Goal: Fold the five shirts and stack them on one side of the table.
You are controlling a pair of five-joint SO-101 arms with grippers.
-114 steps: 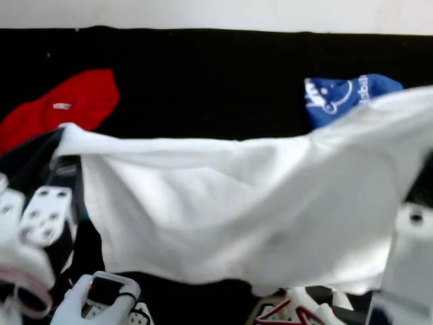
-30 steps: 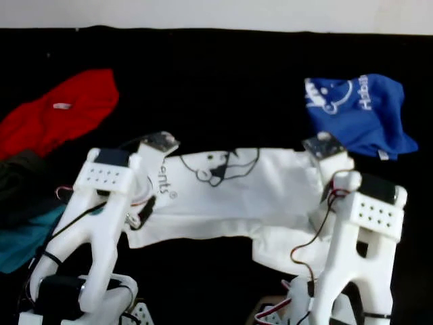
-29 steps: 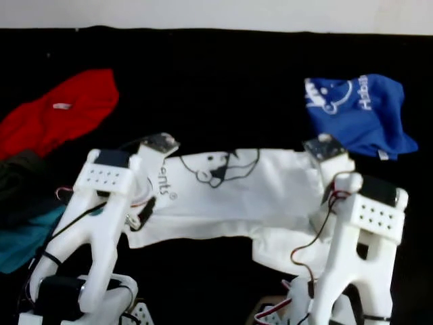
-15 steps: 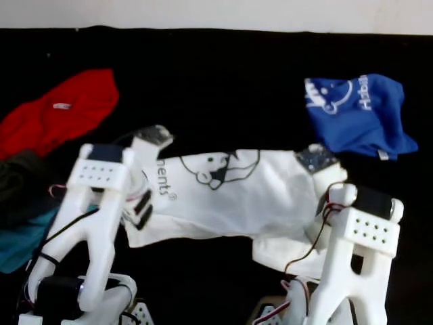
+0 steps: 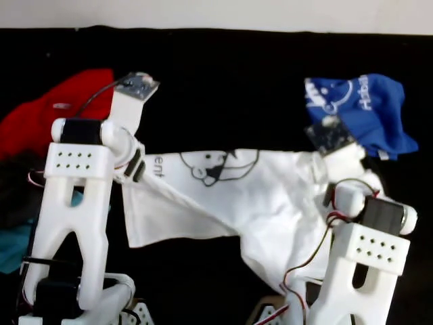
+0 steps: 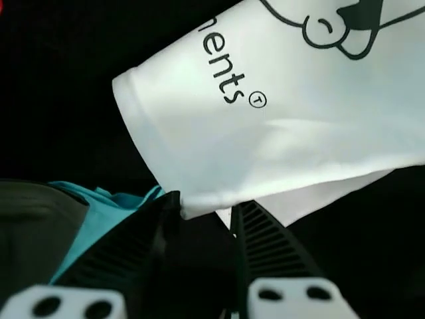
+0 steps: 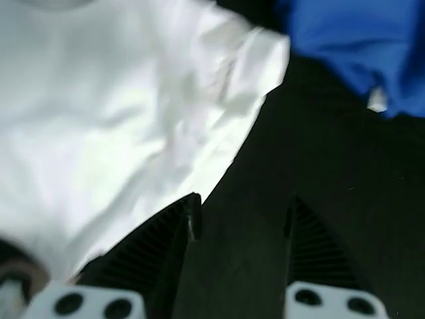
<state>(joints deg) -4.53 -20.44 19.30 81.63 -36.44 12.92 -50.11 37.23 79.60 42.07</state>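
Note:
A white shirt point(image 5: 230, 196) with a line drawing lies spread across the middle of the black table point(image 5: 223, 88). My left gripper point(image 5: 134, 166) is raised at the shirt's left edge. In the left wrist view the left gripper point(image 6: 202, 207) is part open around the hem corner of the white shirt point(image 6: 279, 133). My right gripper point(image 7: 240, 212) stands open over bare table, just beside the edge of the white shirt point(image 7: 99, 119). A blue shirt point(image 5: 358, 112) lies crumpled at the back right, and the blue shirt point(image 7: 358, 46) is close beyond the right gripper.
A red shirt point(image 5: 47, 115) lies at the back left. Nearer along the left edge are a dark shirt point(image 5: 17, 189) and a teal shirt point(image 5: 13, 247), the teal shirt point(image 6: 99, 206) being right beside my left gripper. The back middle of the table is bare.
My left arm has come down, lowering the shirt's left edge with it. The right arm has shifted toward the blue shirt, and the shirt's right side has bunched.

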